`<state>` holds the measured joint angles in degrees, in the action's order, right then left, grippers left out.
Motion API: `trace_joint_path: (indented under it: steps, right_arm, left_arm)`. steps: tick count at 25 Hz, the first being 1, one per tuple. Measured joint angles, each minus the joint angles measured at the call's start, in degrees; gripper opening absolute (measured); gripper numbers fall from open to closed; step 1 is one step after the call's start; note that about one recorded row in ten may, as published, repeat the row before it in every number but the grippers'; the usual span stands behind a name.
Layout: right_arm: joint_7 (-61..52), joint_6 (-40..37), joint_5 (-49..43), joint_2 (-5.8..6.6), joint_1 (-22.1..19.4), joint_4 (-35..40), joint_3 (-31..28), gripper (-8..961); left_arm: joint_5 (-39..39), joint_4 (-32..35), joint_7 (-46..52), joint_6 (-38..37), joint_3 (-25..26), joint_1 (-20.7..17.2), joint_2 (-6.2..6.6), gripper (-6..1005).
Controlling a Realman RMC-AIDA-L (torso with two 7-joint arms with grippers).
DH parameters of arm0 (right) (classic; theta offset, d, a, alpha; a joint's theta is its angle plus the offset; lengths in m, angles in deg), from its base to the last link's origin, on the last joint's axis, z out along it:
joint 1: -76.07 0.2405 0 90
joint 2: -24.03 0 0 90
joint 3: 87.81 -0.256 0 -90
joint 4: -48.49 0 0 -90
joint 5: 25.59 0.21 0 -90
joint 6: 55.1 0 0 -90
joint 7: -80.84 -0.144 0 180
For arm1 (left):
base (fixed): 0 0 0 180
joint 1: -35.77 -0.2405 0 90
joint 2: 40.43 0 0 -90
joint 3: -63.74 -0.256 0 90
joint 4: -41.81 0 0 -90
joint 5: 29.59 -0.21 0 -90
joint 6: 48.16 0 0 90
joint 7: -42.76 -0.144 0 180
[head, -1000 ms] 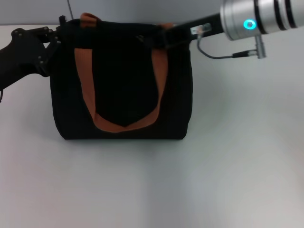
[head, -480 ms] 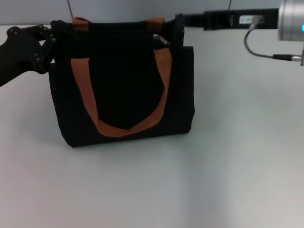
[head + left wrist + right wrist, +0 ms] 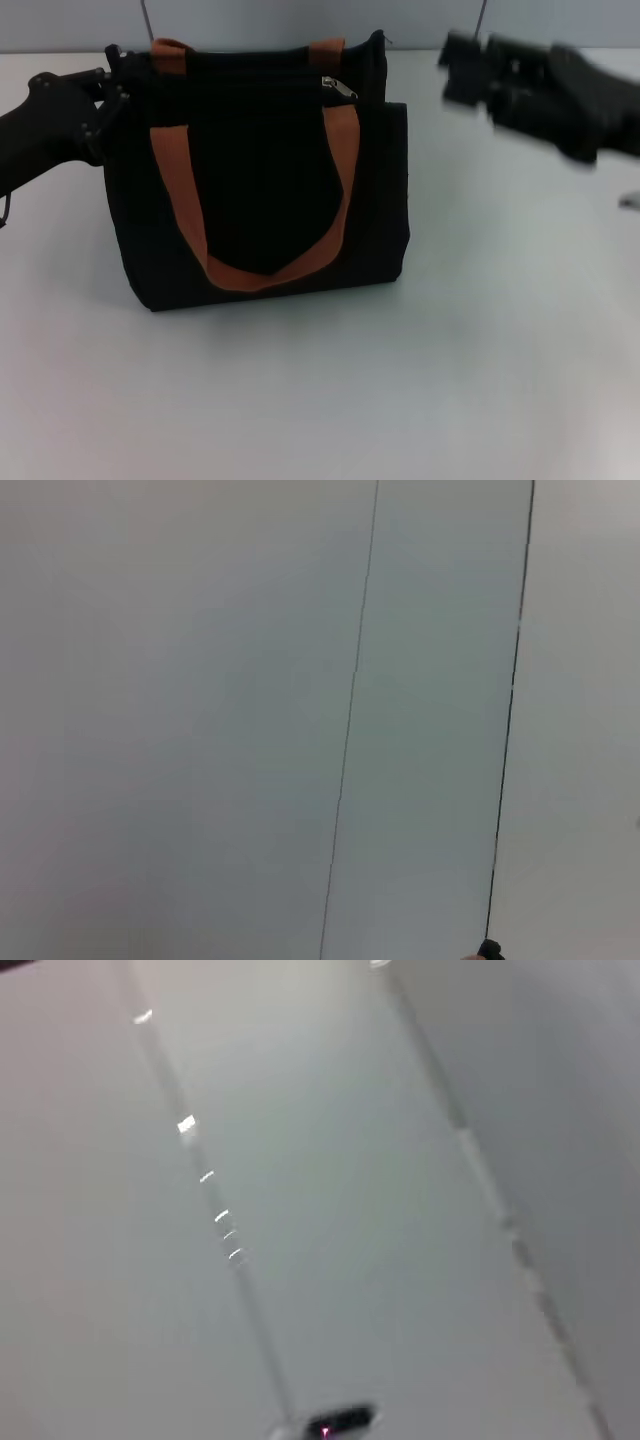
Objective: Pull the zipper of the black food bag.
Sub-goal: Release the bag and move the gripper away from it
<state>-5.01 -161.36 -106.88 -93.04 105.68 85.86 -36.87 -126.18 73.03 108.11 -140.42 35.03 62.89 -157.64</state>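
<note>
The black food bag [image 3: 260, 180] stands upright on the white table, its orange-brown straps [image 3: 340, 170] hanging down its front. The zipper [image 3: 340, 88], a small silver pull, sits near the right end of the top zip line. My left gripper [image 3: 108, 78] is at the bag's top left corner, shut on the fabric edge there. My right gripper [image 3: 462, 70] hovers blurred in the air to the right of the bag, apart from it. Neither wrist view shows the bag or the zipper.
The white table [image 3: 400, 380] spreads in front of and to the right of the bag. A grey wall [image 3: 260, 15] runs behind the table. The wrist views show only pale panels with thin dark seams [image 3: 350, 720].
My right gripper has left the bag's top right corner and swung away to the right. The bag has settled upright with its zipper pull showing. The left arm has held still.
</note>
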Motion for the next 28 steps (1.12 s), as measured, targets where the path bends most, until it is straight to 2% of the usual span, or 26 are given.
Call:
trace_joint_path:
  steps: [2,4,8,13,18,21,23,25,27,28]
  right_arm:
    - [5.2,-1.1,-3.9,0.26,-0.3,-2.2,0.4,335]
    - [10.7,-1.3,-10.0,0.03,-0.7,-3.6,0.5,431]
    - [21.7,0.0,-20.2,-1.35,-1.6,-6.4,0.3,610]
    - [30.8,5.5,-22.4,-1.87,-2.3,-12.2,0.5,791]
    - [32.9,9.4,-23.3,-1.9,-2.1,-14.9,0.6,826]
    - [33.2,10.1,-23.3,-2.07,-1.8,-15.3,0.6,826]
    - [33.2,10.3,-23.3,-2.14,-1.6,-15.6,0.6,826]
    - [33.2,10.8,-23.3,-2.19,-1.4,-15.8,0.6,825]
    - [33.3,11.5,-23.4,-2.27,-1.3,-16.0,0.6,825]
    - [33.3,11.7,-23.4,-2.31,-1.1,-16.2,0.6,825]
  left_arm:
    - [-0.1,0.0,1.0,0.1,0.0,0.0,0.14,54]
    - [-0.4,0.0,1.5,0.1,0.0,0.0,0.31,61]
    - [-1.1,0.0,1.8,0.4,0.0,0.0,0.57,75]
    - [-1.6,0.0,2.1,1.3,-0.2,-0.2,0.8,92]
    - [-1.6,0.6,4.0,0.8,-1.1,-1.0,1.01,109]
    - [-1.7,2.4,5.1,0.8,-3.1,-2.0,1.62,119]
    - [-1.7,4.6,7.6,0.7,-5.2,-3.0,2.8,126]
    - [-1.7,5.9,10.6,-0.6,-6.0,-4.0,4.72,188]
    - [-1.5,6.0,12.0,-3.6,-4.5,-4.9,6.3,250]
    - [-1.3,5.9,12.3,-5.0,-3.4,-5.1,6.7,281]
